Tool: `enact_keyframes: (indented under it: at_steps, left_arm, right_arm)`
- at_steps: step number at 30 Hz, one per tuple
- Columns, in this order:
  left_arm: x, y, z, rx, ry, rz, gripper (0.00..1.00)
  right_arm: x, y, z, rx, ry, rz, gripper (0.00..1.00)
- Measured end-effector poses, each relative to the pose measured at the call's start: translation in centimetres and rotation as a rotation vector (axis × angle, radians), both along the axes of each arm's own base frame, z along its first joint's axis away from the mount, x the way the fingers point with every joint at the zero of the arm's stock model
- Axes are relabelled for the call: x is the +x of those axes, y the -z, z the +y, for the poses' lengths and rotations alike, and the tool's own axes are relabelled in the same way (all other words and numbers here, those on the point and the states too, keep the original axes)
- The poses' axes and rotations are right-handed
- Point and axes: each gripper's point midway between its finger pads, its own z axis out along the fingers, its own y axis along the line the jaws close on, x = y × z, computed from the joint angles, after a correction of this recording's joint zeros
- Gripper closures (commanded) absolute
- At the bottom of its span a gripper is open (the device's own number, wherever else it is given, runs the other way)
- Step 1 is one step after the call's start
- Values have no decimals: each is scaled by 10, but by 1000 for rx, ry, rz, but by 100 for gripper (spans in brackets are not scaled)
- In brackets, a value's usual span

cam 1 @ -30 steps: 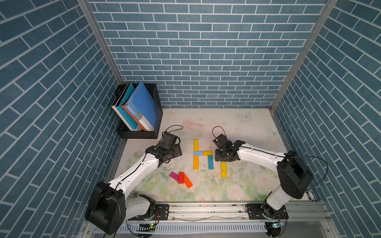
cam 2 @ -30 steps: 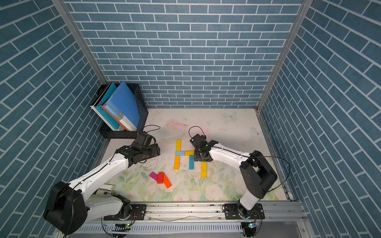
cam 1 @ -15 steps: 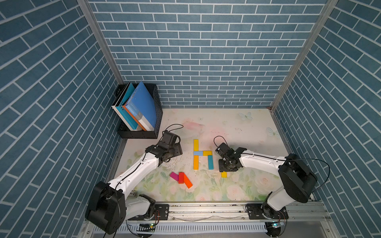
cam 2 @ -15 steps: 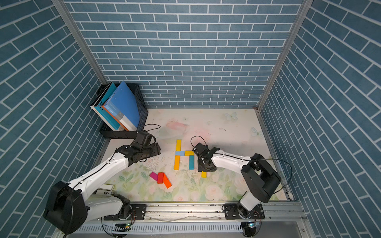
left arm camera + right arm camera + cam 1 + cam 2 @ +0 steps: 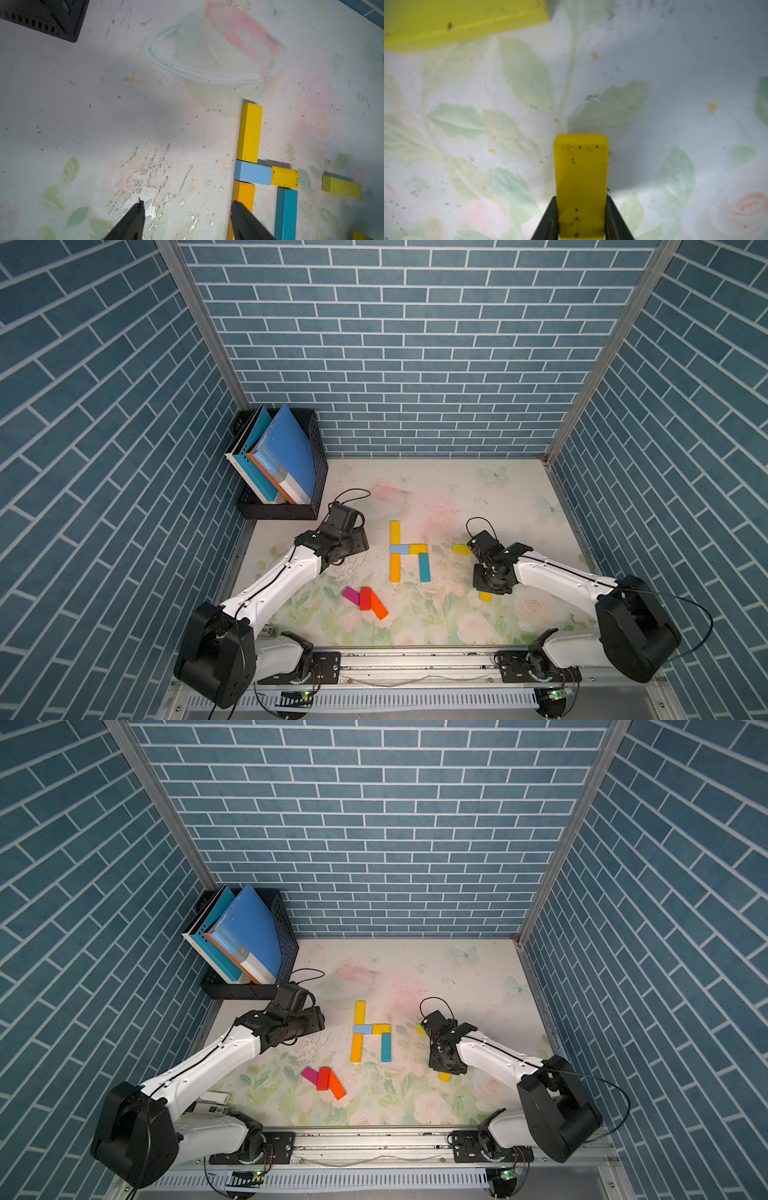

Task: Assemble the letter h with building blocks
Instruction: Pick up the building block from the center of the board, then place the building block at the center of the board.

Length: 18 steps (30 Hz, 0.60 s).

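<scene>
Two jaws of the right gripper (image 5: 580, 200) pinch the long sides of a yellow block (image 5: 580, 166), judged light, stiff and slick; the left gripper (image 5: 187, 209) hangs open, empty.

Left arm (image 5: 282, 576): white links with black joints, rising from its base at the near edge, bent at the shoulder, forearm stretched forward and inward.
Left gripper (image 5: 187, 202): tilted downward, two black fingers (image 5: 131, 224) set well apart, holding nothing.
Right arm (image 5: 557, 576): white links with black joints, reaching from its base at the near edge, forearm running low toward the middle.
Right gripper (image 5: 581, 197): pointing down, both jaws pressed against the long sides of a yellow block (image 5: 580, 166).
</scene>
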Motion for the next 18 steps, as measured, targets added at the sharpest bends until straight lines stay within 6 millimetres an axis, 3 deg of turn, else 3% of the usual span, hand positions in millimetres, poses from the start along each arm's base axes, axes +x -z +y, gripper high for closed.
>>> enact_keyframes:
  at_steps: [5, 8, 13, 18]
  left_arm:
    - [-2, 5, -1, -13, -4, 9, 29]
    - [-3, 7, -1, -16, -8, 17, 28]
    - [-6, 11, 1, -13, -13, 29, 27]
    - [-9, 14, 2, -11, -15, 38, 27]
  right_arm:
    - [8, -1, -9, -19, 26, 3, 37]
    - [24, -15, -4, -7, 31, -37, 30]
    - [63, -51, 20, 81, 74, -161, 29]
    - [87, -44, 25, 143, 216, -191, 32]
